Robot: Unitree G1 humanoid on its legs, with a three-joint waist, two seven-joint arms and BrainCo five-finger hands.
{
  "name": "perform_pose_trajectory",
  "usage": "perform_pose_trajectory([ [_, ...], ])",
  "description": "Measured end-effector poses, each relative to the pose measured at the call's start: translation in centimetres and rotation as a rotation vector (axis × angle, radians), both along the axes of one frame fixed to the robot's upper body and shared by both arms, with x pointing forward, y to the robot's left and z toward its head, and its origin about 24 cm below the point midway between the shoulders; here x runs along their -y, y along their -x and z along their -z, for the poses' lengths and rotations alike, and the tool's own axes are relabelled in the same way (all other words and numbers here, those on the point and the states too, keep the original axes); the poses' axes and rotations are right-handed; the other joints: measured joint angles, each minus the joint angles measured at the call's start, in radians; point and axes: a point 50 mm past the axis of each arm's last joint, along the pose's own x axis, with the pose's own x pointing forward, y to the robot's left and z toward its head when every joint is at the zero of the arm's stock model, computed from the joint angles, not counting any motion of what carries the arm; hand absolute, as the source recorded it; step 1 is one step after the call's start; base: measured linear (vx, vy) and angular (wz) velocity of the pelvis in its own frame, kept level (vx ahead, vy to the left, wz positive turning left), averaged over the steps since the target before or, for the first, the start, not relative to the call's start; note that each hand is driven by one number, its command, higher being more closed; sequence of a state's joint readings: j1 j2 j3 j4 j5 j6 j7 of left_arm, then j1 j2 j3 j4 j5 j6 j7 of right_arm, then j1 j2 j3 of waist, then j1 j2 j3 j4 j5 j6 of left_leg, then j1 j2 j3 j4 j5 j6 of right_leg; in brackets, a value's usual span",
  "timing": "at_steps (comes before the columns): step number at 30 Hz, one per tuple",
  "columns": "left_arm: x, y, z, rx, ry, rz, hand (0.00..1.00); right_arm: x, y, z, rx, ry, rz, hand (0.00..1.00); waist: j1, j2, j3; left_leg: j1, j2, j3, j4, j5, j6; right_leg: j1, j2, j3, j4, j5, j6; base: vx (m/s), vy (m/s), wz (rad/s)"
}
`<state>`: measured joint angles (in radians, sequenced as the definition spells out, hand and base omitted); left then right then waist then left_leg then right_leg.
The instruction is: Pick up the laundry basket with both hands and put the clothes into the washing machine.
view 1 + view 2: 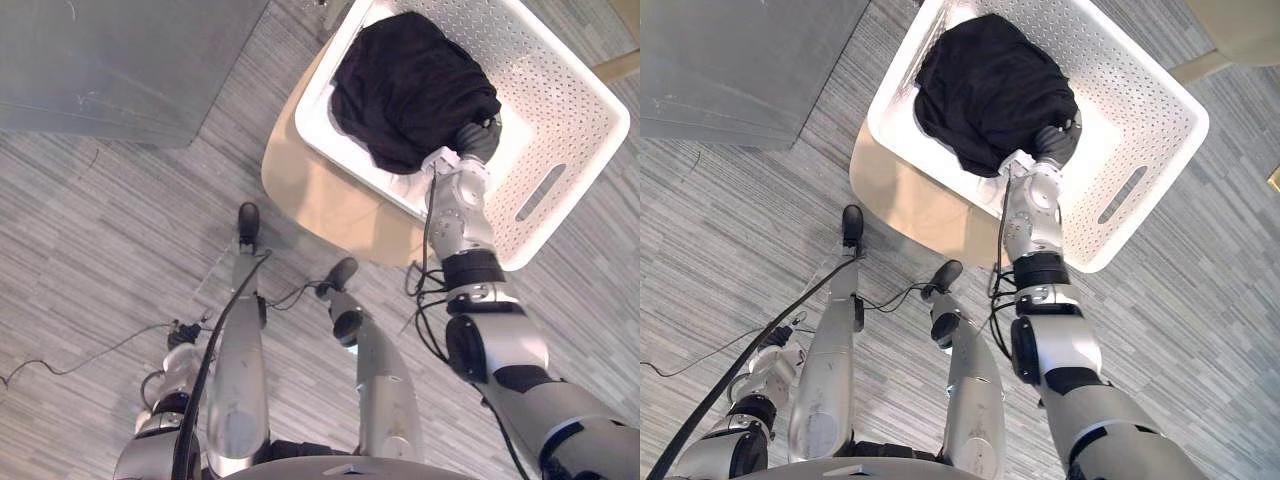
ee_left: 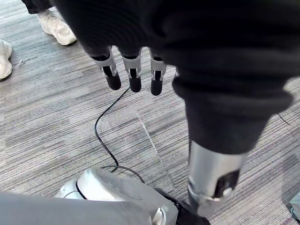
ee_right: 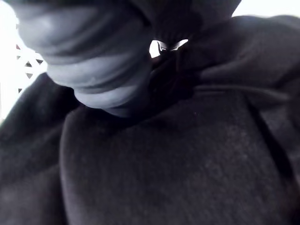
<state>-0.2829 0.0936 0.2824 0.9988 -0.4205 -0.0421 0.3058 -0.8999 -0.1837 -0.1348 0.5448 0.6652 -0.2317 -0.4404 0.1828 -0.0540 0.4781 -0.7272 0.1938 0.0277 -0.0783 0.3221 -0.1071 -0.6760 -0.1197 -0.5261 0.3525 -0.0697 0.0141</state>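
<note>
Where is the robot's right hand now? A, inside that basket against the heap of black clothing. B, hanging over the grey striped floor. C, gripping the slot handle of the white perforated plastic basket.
A: the right hand rests inside the white perforated plastic basket, against the heap of black clothing.

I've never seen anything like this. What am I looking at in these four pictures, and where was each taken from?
This is a humanoid robot. Two pictures come from cameras in its head, looking down; the other two come from its wrists. Before it, a white laundry basket rests on a small tan chair, with black clothes heaped inside. The right hand reaches into that heap; its wrist camera sees dark cloth up close. The left hand hangs over the floor, fingers straight, holding nothing. A person's pale shoes stand nearby.
</note>
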Motion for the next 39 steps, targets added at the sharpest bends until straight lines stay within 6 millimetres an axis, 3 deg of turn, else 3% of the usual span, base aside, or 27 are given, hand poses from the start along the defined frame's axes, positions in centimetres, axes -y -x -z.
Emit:
perform_pose_trajectory([
  [9, 0.0, -0.1, 0.0, -0.007, -0.012, 0.024, 0.0, -3.6, 1.9, -1.3, 0.221, -0.136, -0.154, 1.0, -0.025, 0.0, 0.0, 0.063, -0.008, 0.0, 0.0, -0.008, -0.017, 0.049, -0.012, 0.014, 0.019, -0.004, 0.0, 0.04, -0.052, 0.03],
  [16, -0.7, 0.6, 0.3, -0.048, -0.033, 0.049, 0.0, -4.7, 2.8, 0.3, 0.24, -0.185, -0.269, 1.0, -0.039, -0.002, 0.0, 0.132, -0.008, 0.008, 0.0, -0.01, -0.016, 0.108, -0.015, 0.025, 0.027, -0.007, 0.003, 0.03, -0.072, 0.02],
  [24, -1.4, 2.9, 1.5, -0.138, -0.087, 0.106, 0.0, -3.3, 4.9, 3.3, 0.238, -0.231, -0.279, 1.0, -0.078, -0.011, -0.001, 0.263, -0.031, 0.037, -0.001, -0.033, -0.007, 0.189, -0.053, 0.066, 0.114, -0.062, 0.012, 0.01, -0.071, 0.06],
  [30, -1.5, 4.0, 1.9, -0.188, -0.126, 0.162, 0.0, -2.4, 6.5, 5.5, 0.22, -0.274, -0.278, 1.0, -0.081, -0.036, -0.006, 0.339, -0.048, 0.052, -0.001, -0.044, 0.001, 0.243, -0.082, 0.075, 0.152, -0.093, 0.021, 0.0, -0.053, 0.07],
  [33, -1.5, 4.7, 2.2, -0.204, -0.145, 0.19, 0.0, -2.1, 7.4, 5.5, 0.238, -0.276, -0.285, 1.0, -0.082, -0.038, -0.007, 0.385, -0.059, 0.056, -0.003, -0.056, 0.007, 0.287, -0.093, 0.08, 0.153, -0.099, 0.03, 0.02, -0.023, 0.05],
  [37, -2.3, 6.7, 2.9, -0.258, -0.163, 0.203, 0.0, -1.9, 8.2, 6.0, 0.252, -0.307, -0.301, 1.0, -0.093, -0.073, -0.056, 0.406, -0.07, 0.072, -0.007, -0.071, 0.012, 0.304, -0.1, 0.092, 0.138, -0.103, 0.041, 0.04, -0.007, -0.04],
  [39, -2.5, 7.2, 3.0, -0.275, -0.174, 0.214, 0.0, -1.7, 8.2, 6.1, 0.257, -0.326, -0.289, 1.0, -0.097, -0.077, -0.06, 0.433, -0.072, 0.078, -0.007, -0.075, 0.011, 0.337, -0.099, 0.094, 0.119, -0.099, 0.046, 0.07, -0.012, -0.03],
])
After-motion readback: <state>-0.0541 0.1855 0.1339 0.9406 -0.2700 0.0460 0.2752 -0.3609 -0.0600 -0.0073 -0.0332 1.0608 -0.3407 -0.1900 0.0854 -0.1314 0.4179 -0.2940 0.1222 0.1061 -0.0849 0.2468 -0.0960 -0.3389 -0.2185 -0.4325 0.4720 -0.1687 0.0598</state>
